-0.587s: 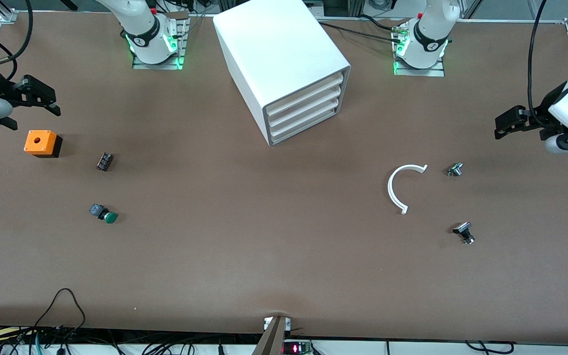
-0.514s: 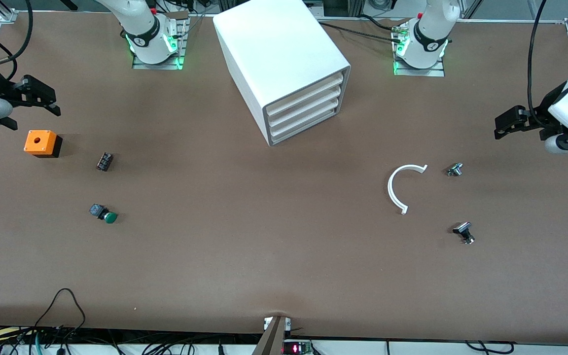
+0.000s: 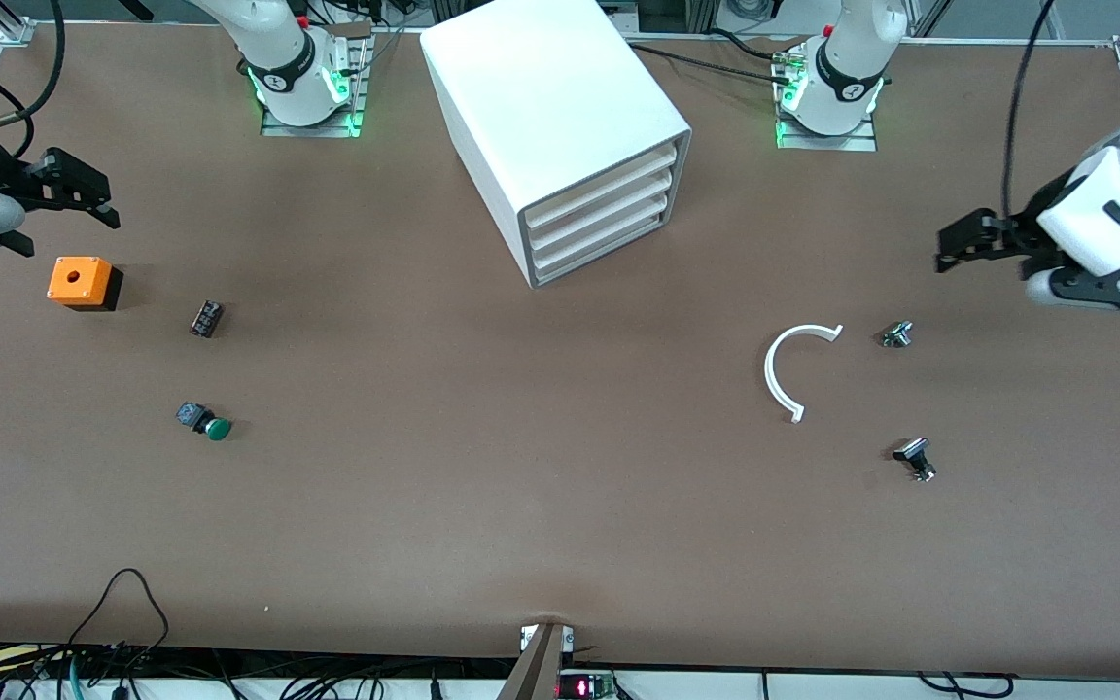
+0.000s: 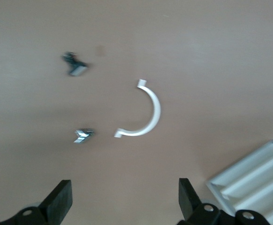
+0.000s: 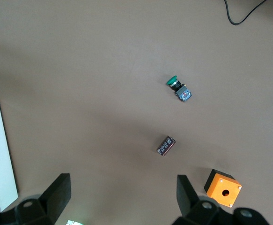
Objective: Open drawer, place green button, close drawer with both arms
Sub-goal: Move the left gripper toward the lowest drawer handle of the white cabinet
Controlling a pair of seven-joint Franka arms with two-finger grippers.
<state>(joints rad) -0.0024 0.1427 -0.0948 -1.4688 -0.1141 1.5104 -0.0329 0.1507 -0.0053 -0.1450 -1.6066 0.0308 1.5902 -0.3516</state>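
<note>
No brand, label or writing can be read on anything here. Counted: one button, one orange box, one small dark block, two black-and-silver parts, one white arc, one cabinet with four drawers, two arms.

Nearest the front edge of the bench [image 3: 560, 544], toward the right arm's end, lies the button [image 3: 205, 421] on its side, green cap and dark body, touching nothing. At about the same depth toward the left arm's end lies one black-and-silver part [image 3: 916, 458]. Farther in, the white arc [image 3: 786, 369] lies flat, with the second black-and-silver part [image 3: 896, 334] just beside its farther tip. Toward the right arm's end, the small dark block [image 3: 206, 319] lies farther in than the button, and the orange box [image 3: 82, 282], with a round hole in its top, stands near that end's edge.

The cabinet [image 3: 560, 126] stands by the back edge, midway between the arm bases. All four drawers are shut; the drawer [image 3: 599, 256] is the lowest.

The left tool [image 3: 961, 249] hangs over the bench near the left arm's end, fingers spread wide, holding nothing. The right tool [image 3: 84, 194] hangs above the orange box's end of the bench, also wide apart and empty.
</note>
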